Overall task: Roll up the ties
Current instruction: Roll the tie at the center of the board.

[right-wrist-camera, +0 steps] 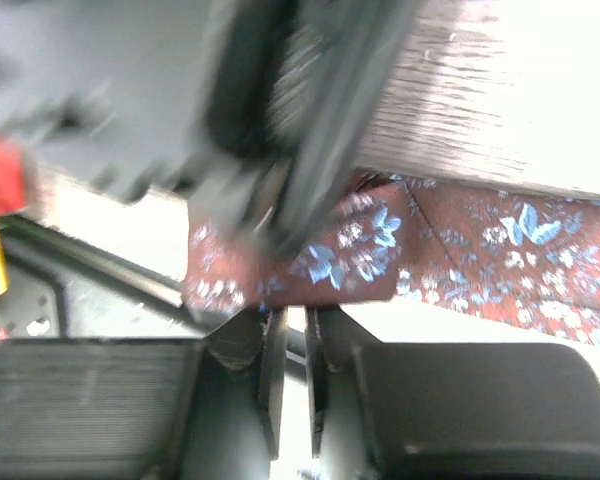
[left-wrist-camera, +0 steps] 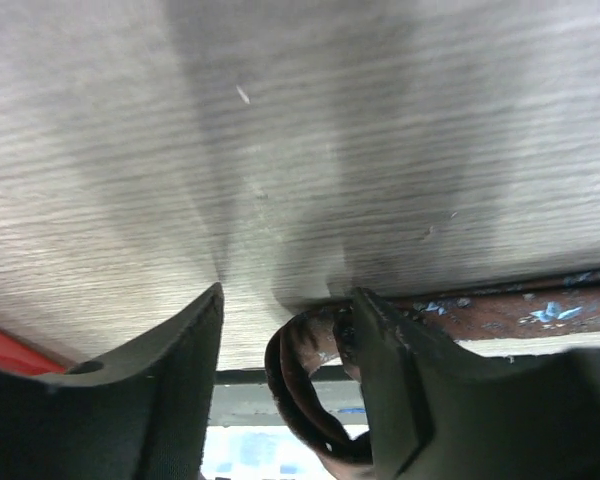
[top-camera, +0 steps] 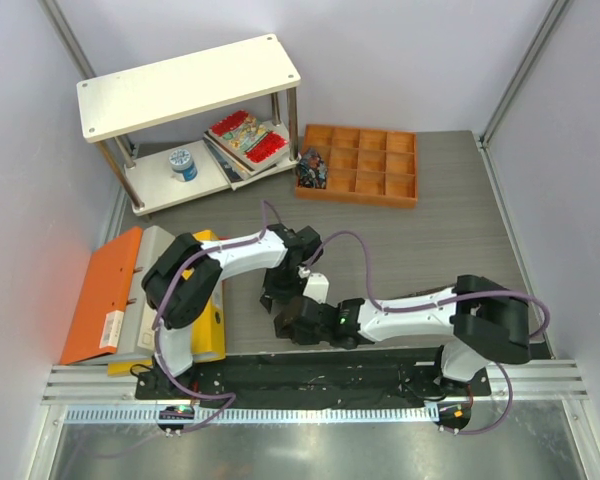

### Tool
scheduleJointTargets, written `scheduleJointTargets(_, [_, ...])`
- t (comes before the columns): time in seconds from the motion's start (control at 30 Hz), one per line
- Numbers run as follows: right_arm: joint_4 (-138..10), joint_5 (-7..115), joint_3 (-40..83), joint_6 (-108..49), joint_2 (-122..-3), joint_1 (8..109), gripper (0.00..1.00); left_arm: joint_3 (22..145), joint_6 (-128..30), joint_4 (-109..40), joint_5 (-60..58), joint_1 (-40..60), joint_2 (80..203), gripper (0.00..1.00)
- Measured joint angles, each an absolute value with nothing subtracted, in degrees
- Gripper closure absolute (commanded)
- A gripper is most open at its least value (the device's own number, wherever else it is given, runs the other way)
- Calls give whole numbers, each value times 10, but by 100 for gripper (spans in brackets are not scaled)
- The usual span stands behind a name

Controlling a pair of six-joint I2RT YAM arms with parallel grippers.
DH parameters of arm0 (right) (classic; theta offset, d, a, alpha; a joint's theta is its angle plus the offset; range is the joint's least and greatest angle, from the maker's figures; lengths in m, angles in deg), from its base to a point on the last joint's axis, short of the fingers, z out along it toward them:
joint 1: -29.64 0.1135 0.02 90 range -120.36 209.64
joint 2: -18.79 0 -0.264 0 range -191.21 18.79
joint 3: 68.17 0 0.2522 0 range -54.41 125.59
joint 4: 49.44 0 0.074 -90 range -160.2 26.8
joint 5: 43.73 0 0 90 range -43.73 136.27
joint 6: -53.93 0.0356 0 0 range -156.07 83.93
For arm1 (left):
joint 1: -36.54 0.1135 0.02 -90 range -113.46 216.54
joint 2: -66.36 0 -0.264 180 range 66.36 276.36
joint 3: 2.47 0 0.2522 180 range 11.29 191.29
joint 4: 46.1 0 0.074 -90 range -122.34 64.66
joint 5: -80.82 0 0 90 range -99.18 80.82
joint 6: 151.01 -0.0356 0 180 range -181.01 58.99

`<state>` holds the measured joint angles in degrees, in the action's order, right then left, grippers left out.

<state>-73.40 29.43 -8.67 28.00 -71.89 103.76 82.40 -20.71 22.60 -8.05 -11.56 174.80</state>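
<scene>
step: rolling tie (right-wrist-camera: 460,240), coil (left-wrist-camera: 290,395) started. left gripper (left-wrist-camera: 290,300) wide, coil loose beside one finger. right gripper (right-wrist-camera: 293,318) narrow at tie edge, grip cannot tell. next: clamp coil, roll on.

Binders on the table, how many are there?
3, side by side at the table's left: orange binder outermost, grey binder in the middle, yellow binder partly hidden under the left arm.

Grey wood-grain table (top-camera: 420,235) in front of me is carrying a white two-level shelf (top-camera: 185,85) at back left and an orange compartment tray (top-camera: 358,164) just beside it. Orange, grey and yellow binders (top-camera: 105,295) are lying flat at left. A reddish-brown flowered tie (right-wrist-camera: 480,250) is lying near the front edge.
</scene>
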Motion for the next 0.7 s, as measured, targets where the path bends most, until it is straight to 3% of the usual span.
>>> scheduleJointTargets(0.27, [-784, 298, -75, 259, -628, 1056, 59, 885, -210, 258, -120, -99, 1763, 32])
scheduleJointTargets(0.43, [-828, 290, -50, 242, -593, 1067, 31, 900, -210, 272, -146, -87, 1763, 31])
scheduleJointTargets(0.53, [-859, 279, -30, 228, -592, 1066, 23, 901, -210, 282, -161, -83, 1762, 31])
scheduleJointTargets(0.7, [-912, 257, 30, 196, -624, 1053, 21, 896, -210, 294, -186, -79, 1743, 29])
